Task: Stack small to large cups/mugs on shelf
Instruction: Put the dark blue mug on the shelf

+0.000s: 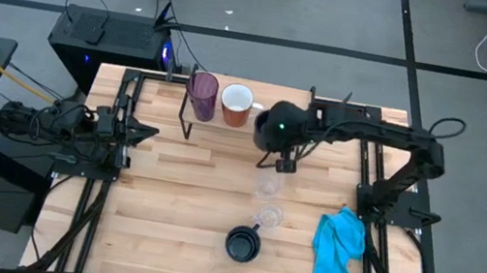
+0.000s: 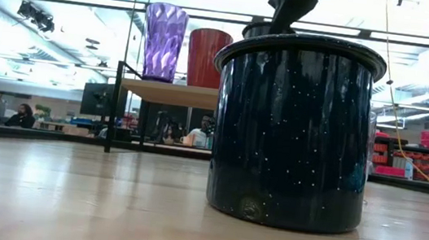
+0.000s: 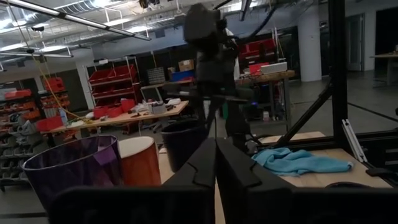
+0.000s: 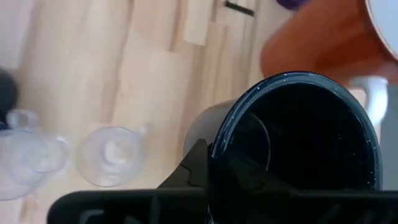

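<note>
**Mia:** From high up, what is the robot doing?

**Sam:** The right gripper (image 1: 276,130) is over the shelf (image 1: 173,86), just beside the white-and-orange mug (image 1: 236,106). The purple tumbler (image 1: 202,95) stands on the other side of that mug. I think it is putting a dark mug third in the row.

**Mia:** And the other arm?

**Sam:** The left gripper (image 1: 140,130) waits at the left edge of the table (image 1: 172,214). Two clear glasses (image 1: 266,202) and another dark mug (image 1: 243,244) sit on the table, near a blue cloth (image 1: 339,253).

**Mia:** What about the low view?

**Sam:** A big dark mug (image 2: 294,130) fills the middle. Behind it the tumbler and the orange mug stand on the shelf. The mug hides most of the shelf's right part.

**Mia:** And the left wrist view?

**Sam:** Its own fingers (image 3: 205,163) are pressed together, holding nothing. Far off, the right arm is above a dark mug.

**Mia:** The right wrist view?

**Sam:** The fingers (image 4: 196,163) pinch the rim of the held dark mug (image 4: 298,134). The orange mug is just beside it. I cannot tell if the mug's bottom touches the shelf.

**Mia:** What comes next?

**Sam:** I think it must be set down flat, then let go without bumping the orange mug.
</note>
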{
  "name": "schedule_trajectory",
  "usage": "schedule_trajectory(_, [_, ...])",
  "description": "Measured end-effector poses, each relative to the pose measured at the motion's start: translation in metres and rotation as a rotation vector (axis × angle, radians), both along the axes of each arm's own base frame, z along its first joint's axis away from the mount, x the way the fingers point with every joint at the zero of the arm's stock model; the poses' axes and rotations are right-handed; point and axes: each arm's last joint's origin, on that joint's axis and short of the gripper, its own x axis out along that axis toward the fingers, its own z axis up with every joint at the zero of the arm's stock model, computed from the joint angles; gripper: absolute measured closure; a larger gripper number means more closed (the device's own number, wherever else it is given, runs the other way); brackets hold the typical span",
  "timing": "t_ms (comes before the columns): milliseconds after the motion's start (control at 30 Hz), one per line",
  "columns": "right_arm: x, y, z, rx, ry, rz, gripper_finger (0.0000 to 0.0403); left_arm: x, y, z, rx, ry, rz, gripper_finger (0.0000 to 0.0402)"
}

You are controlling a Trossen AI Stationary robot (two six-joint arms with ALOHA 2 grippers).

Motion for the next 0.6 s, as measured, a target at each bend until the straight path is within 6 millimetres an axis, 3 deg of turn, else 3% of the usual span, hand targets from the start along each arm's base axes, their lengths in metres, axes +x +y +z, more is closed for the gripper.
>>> schedule_trajectory(300, [0.006,-0.027,-0.013,0.020,0.049,-0.002,0.0385,0.000,0.000,0.000,0.002,0.002,0.000,0.0387])
schedule_trajectory(600, [0.005,-0.041,-0.016,-0.001,0.067,0.003,0.0384,0.000,0.000,0.000,0.003,0.003,0.000,0.0384])
